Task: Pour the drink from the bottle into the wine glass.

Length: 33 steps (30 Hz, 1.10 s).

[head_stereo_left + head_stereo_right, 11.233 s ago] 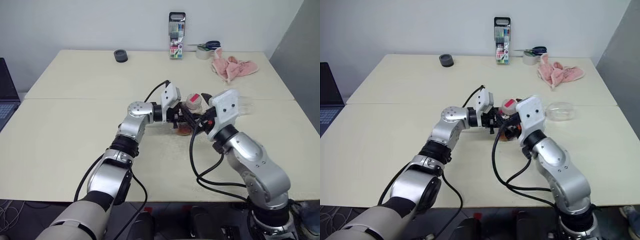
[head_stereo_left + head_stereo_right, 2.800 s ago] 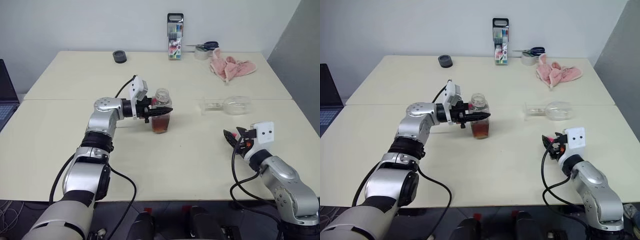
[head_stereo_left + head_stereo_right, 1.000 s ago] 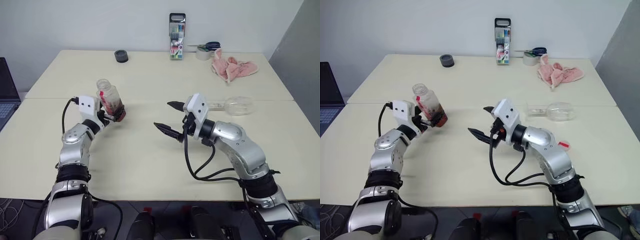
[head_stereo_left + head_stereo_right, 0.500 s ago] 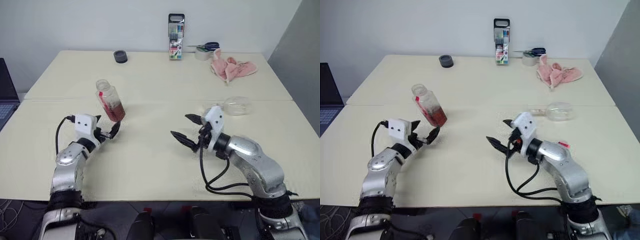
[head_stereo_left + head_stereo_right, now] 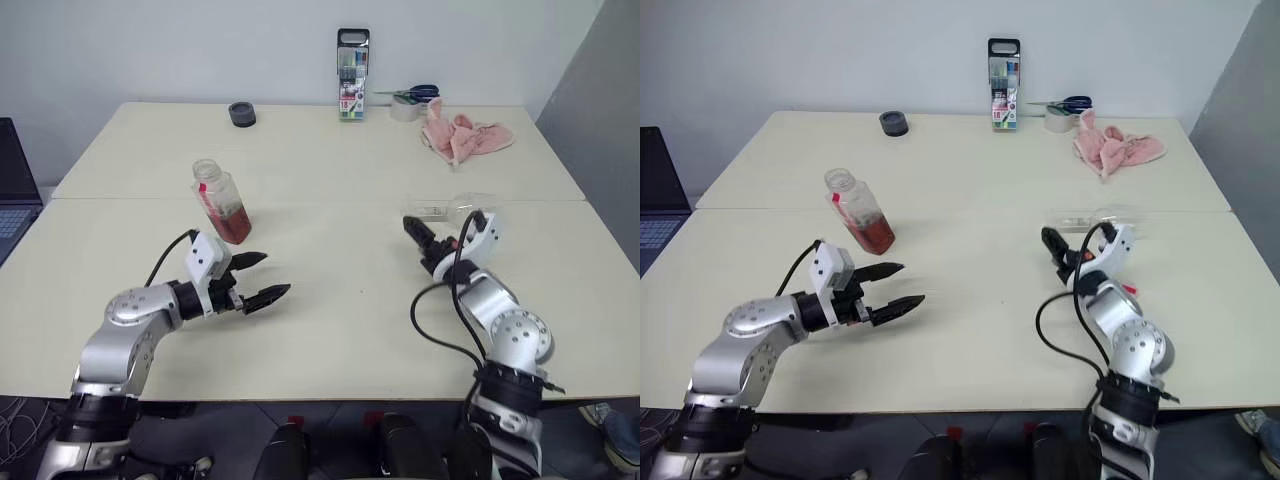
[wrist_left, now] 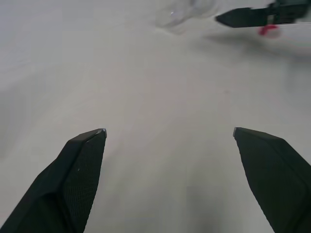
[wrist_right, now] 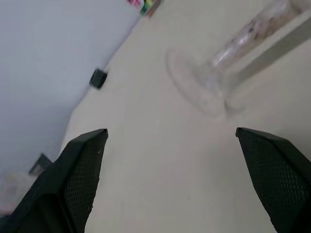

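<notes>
Clear wine glass [image 5: 462, 207] lies toppled on the surface [image 5: 330, 290]; right claw [image 5: 1055, 246], spread wide and empty, could roll it. Left claw [image 5: 262, 278] likewise, clear of the uncapped, upright bottle [image 5: 220, 201].

Left gripper [image 5: 262, 279] and right gripper [image 5: 422, 238] gape (both empty).

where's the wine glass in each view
Left eye: wine glass lying on its side right of centre, just beyond the right tool.
Right eye: same place.
Left wrist: faint, far off, beside the right tool's finger.
Right wrist: close ahead, foot toward the camera.
Landmark: the right tool.
</notes>
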Motion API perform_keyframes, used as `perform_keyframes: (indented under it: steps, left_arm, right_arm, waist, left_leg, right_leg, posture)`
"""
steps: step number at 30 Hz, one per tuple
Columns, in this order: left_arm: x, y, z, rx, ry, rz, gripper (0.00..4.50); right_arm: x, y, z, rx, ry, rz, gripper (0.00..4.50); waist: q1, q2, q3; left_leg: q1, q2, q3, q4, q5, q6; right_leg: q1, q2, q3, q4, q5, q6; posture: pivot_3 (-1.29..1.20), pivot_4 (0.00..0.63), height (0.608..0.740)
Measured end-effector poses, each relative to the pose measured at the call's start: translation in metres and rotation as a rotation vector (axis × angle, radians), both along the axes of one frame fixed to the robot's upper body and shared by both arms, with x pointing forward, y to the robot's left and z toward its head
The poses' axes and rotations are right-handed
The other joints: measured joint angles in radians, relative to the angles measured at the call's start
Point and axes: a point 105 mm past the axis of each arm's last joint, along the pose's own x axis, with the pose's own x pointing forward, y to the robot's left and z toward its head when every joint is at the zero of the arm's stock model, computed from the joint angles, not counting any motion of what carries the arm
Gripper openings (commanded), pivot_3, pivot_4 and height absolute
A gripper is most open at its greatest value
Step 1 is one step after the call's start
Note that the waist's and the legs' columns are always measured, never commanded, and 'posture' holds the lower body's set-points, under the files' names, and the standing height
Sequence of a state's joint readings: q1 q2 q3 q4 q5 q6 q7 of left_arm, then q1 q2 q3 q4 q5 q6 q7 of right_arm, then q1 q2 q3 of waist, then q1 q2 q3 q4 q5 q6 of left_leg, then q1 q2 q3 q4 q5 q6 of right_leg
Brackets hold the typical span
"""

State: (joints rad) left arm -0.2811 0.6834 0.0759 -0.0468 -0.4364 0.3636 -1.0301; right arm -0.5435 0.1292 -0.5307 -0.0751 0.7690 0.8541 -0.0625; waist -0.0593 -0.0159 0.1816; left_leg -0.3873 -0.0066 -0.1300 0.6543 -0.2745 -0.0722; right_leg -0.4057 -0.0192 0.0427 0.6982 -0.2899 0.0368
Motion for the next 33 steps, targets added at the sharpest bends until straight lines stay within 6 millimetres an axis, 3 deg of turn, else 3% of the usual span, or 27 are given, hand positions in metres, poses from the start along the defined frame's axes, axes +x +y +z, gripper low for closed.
perform_keyframes:
  steps: [5, 14, 21, 24, 29, 33]
  left_arm:
    - [0.003, -0.005, 0.018, 0.009, -0.031, -0.089, 4.47]
    - [0.008, -0.008, 0.019, 0.011, -0.011, -0.131, 4.47]
    - [0.009, -0.01, 0.02, 0.016, -0.015, -0.138, 4.47]
    - [0.009, -0.011, 0.019, 0.02, -0.014, -0.141, 4.5]
    - [0.01, -0.012, 0.02, 0.038, -0.02, -0.144, 4.5]
    - [0.011, -0.013, 0.021, 0.041, -0.026, -0.14, 4.5]
  right_arm:
    - [0.025, -0.01, -0.007, 0.102, 0.042, -0.088, 4.5]
    - [0.05, -0.02, -0.014, 0.147, 0.056, -0.182, 4.5]
    - [0.067, -0.016, -0.015, 0.24, 0.063, -0.177, 4.5]
    - [0.074, -0.014, -0.016, 0.264, 0.066, -0.174, 3.89]
    - [0.079, -0.01, -0.028, 0.29, 0.091, -0.173, 2.08]
    - [0.082, -0.006, -0.018, 0.284, 0.052, -0.152, 0.68]
  waist:
    - [-0.003, 0.0, 0.0]
    - [-0.021, 0.0, 0.0]
    - [-0.029, 0.0, 0.0]
    - [-0.029, 0.0, 0.0]
    - [-0.029, 0.0, 0.0]
    - [-0.03, 0.0, 0.0]
  left_leg:
    - [0.006, 0.0, 0.005, -0.008, 0.0, 0.0]
    - [0.006, 0.001, 0.006, -0.009, 0.0, 0.0]
    - [0.006, 0.001, 0.006, -0.009, 0.0, 0.0]
    - [0.006, 0.001, 0.006, -0.009, 0.0, 0.0]
    - [0.006, 0.001, 0.007, -0.009, 0.0, 0.0]
    - [0.007, 0.001, 0.007, -0.008, 0.0, 0.0]
  right_leg:
    - [0.0, -0.002, 0.003, -0.001, 0.0, -0.001]
    - [0.0, -0.001, 0.003, -0.001, 0.0, -0.002]
    - [0.0, -0.001, 0.004, -0.001, 0.0, -0.002]
    - [0.0, -0.001, 0.004, -0.001, 0.0, -0.002]
    - [0.0, -0.001, 0.004, -0.001, 0.0, -0.002]
    - [0.0, -0.001, 0.004, -0.001, 0.0, -0.002]
  posture:
    - [0.0, 0.15, 0.74]
    - [0.0, 0.15, 0.74]
    - [0.0, 0.15, 0.74]
    - [0.0, 0.15, 0.74]
    - [0.0, 0.15, 0.74]
    - [0.0, 0.15, 0.74]
